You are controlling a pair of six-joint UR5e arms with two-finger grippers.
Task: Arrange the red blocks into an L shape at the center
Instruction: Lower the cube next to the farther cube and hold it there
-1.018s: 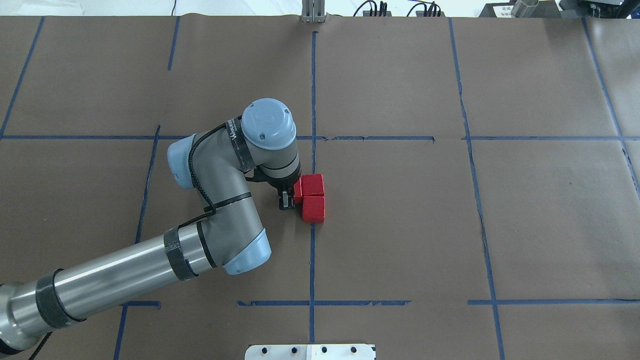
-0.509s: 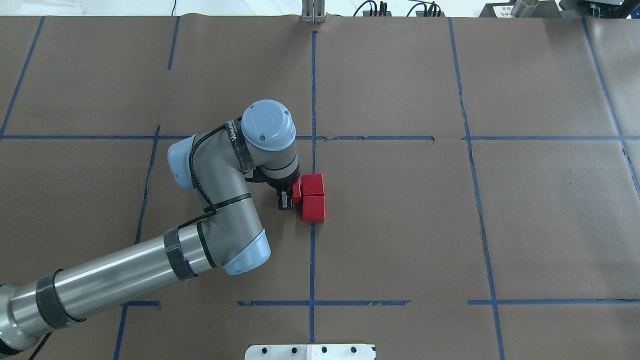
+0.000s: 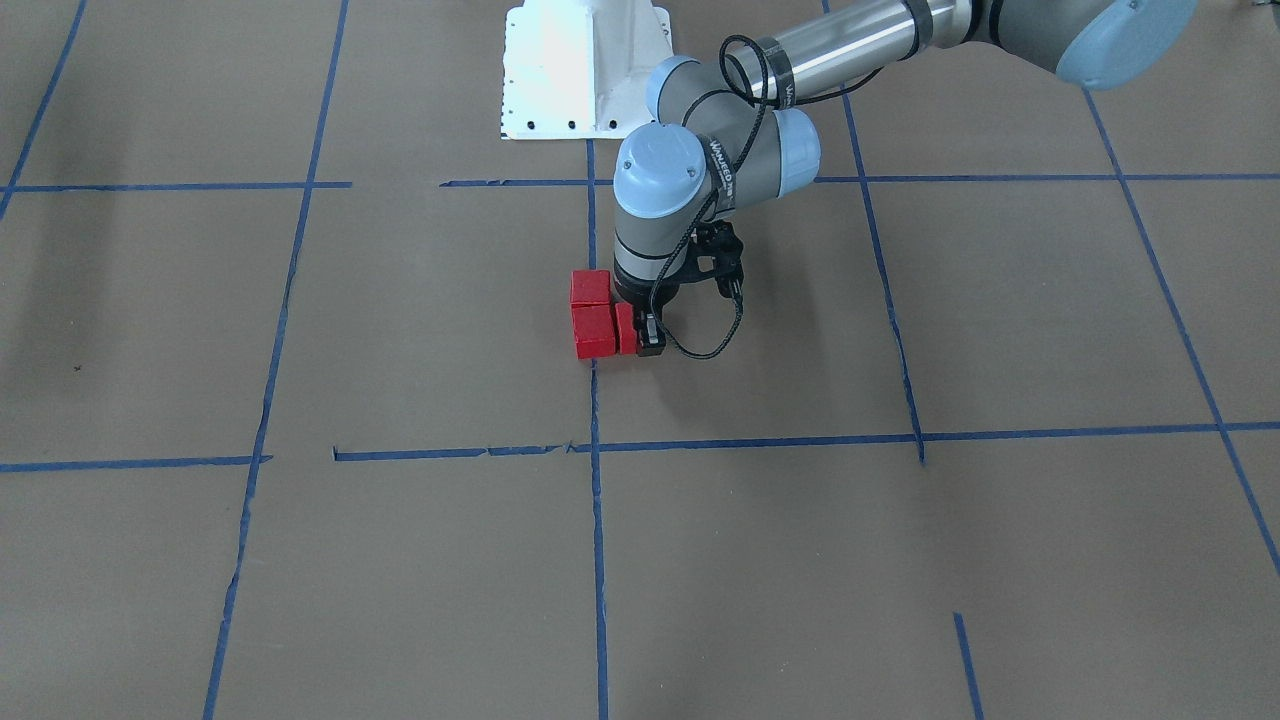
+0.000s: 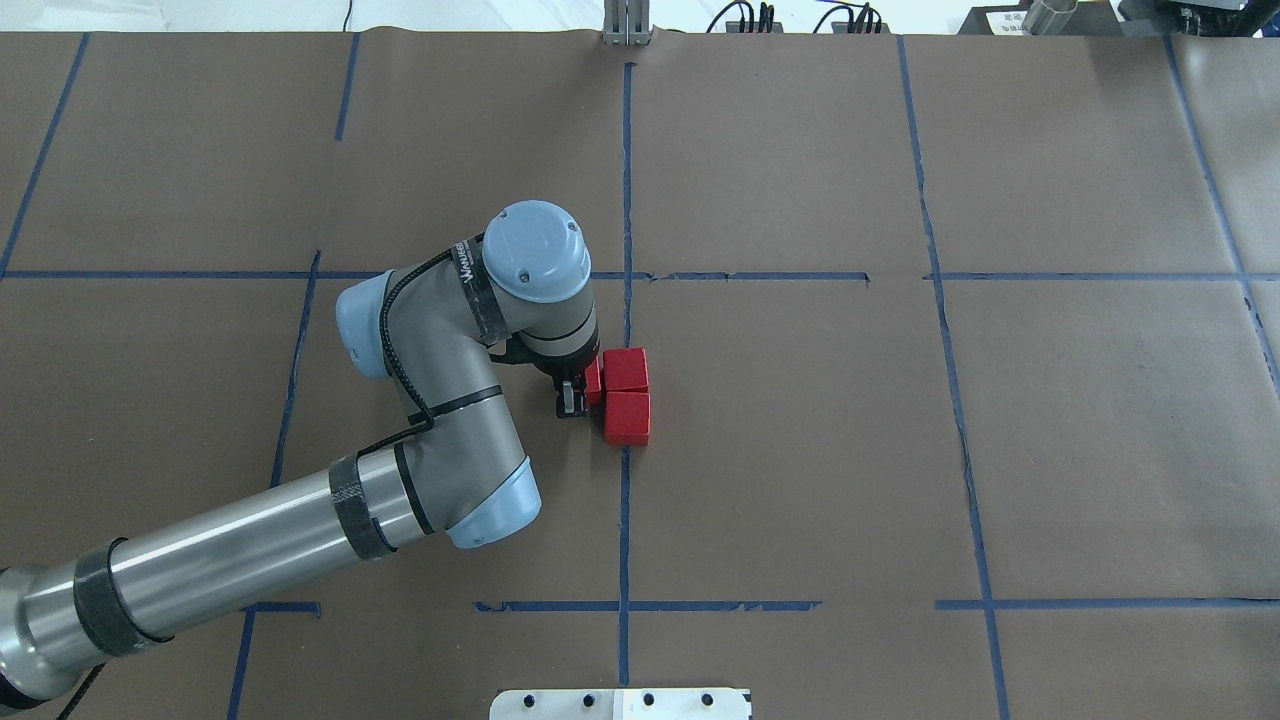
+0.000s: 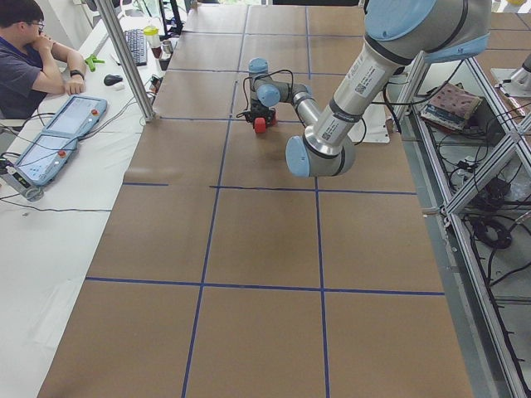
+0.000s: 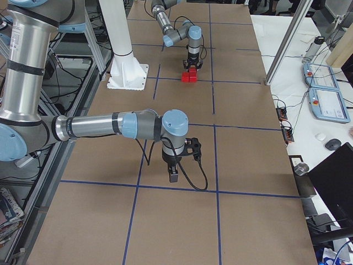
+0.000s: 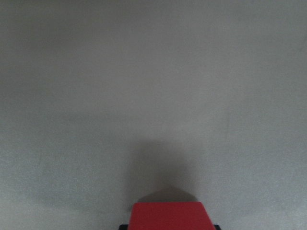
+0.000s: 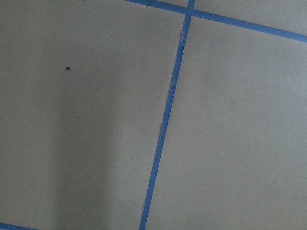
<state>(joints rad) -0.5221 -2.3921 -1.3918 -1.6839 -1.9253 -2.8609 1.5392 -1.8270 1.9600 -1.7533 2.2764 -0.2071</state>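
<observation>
Matt, plain-faced red blocks (image 4: 627, 395) at the left tool (image 4: 583, 392), a matt, lightly creased, paper-covered tabletop (image 4: 800, 450) beneath it, smooth blue tape (image 4: 624, 520) beside it, and above it a satin grey metal arm (image 4: 250, 545) with smooth pale-blue plastic caps (image 4: 535, 250).

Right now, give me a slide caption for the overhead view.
Left gripper holds the third red block against two adjoining red blocks on the center tape line.
</observation>
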